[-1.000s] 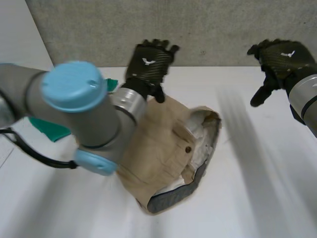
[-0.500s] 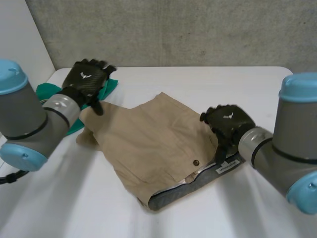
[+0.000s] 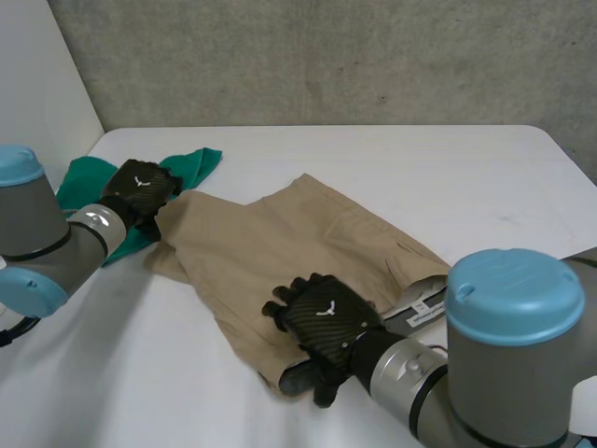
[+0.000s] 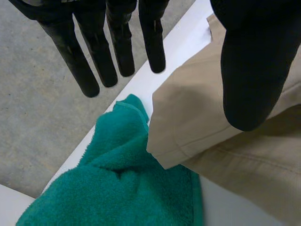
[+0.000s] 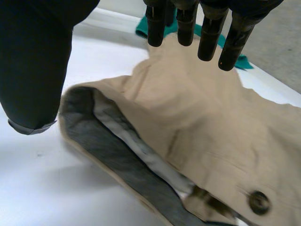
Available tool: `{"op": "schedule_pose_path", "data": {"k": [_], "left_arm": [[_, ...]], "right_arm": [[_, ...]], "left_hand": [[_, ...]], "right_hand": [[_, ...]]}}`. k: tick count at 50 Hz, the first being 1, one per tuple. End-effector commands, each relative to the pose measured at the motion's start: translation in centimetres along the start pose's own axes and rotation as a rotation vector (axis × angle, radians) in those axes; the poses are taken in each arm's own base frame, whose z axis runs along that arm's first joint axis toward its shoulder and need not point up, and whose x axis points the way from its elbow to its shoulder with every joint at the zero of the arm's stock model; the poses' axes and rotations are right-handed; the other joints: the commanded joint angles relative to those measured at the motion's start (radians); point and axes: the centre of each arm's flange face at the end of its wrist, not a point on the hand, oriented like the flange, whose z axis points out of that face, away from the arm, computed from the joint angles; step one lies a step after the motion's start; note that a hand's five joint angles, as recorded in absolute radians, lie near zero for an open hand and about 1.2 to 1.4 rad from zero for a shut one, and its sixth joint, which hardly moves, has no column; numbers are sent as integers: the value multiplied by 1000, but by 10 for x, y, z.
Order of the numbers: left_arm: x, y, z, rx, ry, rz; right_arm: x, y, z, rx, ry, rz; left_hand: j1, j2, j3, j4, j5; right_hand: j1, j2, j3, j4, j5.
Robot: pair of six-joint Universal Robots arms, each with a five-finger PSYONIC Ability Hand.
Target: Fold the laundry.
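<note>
1. Khaki shorts [image 3: 298, 247] lay flat mid-table [image 3: 438, 173], one leg hem [image 4: 181, 141] overlapping a green towel [image 4: 117, 188].
2. My left hand [image 3: 140, 187] hung over that hem, fingers apart, holding nothing.
3. My right hand [image 3: 322, 317], equally spread, straddled the waistband [image 5: 110, 157], likely to grip it for folding.

A robotics lab bench rather than a home: a bare white table [image 3: 448, 177] stands against a rough grey concrete wall [image 3: 326, 56], and the left arm [image 3: 42, 243] and the right arm [image 3: 508, 373] (grey joints, light-blue caps) reach over it. Khaki shorts [image 3: 280, 243] and a green towel [image 3: 89, 182] lie on the tabletop.
</note>
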Motion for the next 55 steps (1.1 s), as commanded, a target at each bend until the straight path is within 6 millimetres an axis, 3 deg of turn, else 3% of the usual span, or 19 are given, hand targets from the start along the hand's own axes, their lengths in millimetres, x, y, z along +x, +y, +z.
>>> {"op": "schedule_pose_path", "data": {"k": [1,11,14,15,18,20,22,26,27,31,33,37,39,40,47,52,55], "left_arm": [[3,4,1,-7,5,46],[9,8,3,-21,12,56],[10,7,2,-17,15,56],[10,6,2,-15,13,55],[11,2,1,-8,16,50],[14,-1,0,-6,21,49],[16,-12,-5,12,24,53],[9,-47,-23,63,-10,41],[7,-54,-27,73,-17,31],[-3,-91,-51,138,-46,-44],[-8,-111,-69,183,-53,-99],[-11,-130,-95,234,-55,-162],[-8,-132,-103,238,-50,-177],[-2,-130,-109,228,-35,-184],[30,-106,-117,146,49,-207],[66,-84,-104,62,150,-228],[73,-79,-95,54,168,-229]], "right_arm": [[-13,9,14,-1,-36,-2],[-24,26,37,-31,-31,-16],[-20,31,45,-42,21,-22],[-18,30,47,-40,47,-25],[-13,25,47,-27,81,-25],[-9,19,45,-11,99,-24],[-5,11,42,13,110,-26],[11,-28,22,117,167,-44],[26,-42,13,153,213,-49],[66,-65,-11,172,321,-71],[78,-74,-23,160,358,-96],[101,-90,-47,131,417,-139],[112,-93,-56,117,434,-150],[115,-93,-56,114,433,-150],[130,-83,-57,95,409,-123],[126,-73,-54,72,375,-104],[121,-68,-52,64,346,-104]], "left_hand": [[348,363,364,361,360],[807,821,822,820,819],[891,906,907,904,903],[892,906,907,905,904],[892,906,907,905,904],[892,906,907,905,904],[892,906,907,905,904],[892,906,907,905,904],[892,906,907,905,904],[892,906,907,905,904],[892,906,907,905,904],[828,843,844,841,840],[281,296,297,294,293],[-117,-102,-101,-104,-105],[-168,-153,-152,-155,-156],[-165,-150,-149,-152,-153],[-165,-150,-149,-152,-153]], "right_hand": [[-24,-48,-43,-65,-68],[74,50,55,34,30],[358,333,339,317,314],[659,634,640,618,614],[1196,1172,1177,1156,1152],[1198,1173,1179,1157,1153],[1198,1173,1179,1157,1153],[1198,1173,1179,1157,1153],[1198,1173,1179,1157,1153],[1198,1173,1179,1157,1153],[1198,1173,1179,1157,1153],[1198,1173,1179,1157,1153],[1198,1173,1179,1157,1153],[1198,1173,1179,1157,1153],[1198,1173,1179,1157,1153],[1198,1173,1179,1157,1153],[1198,1173,1179,1157,1153]]}}
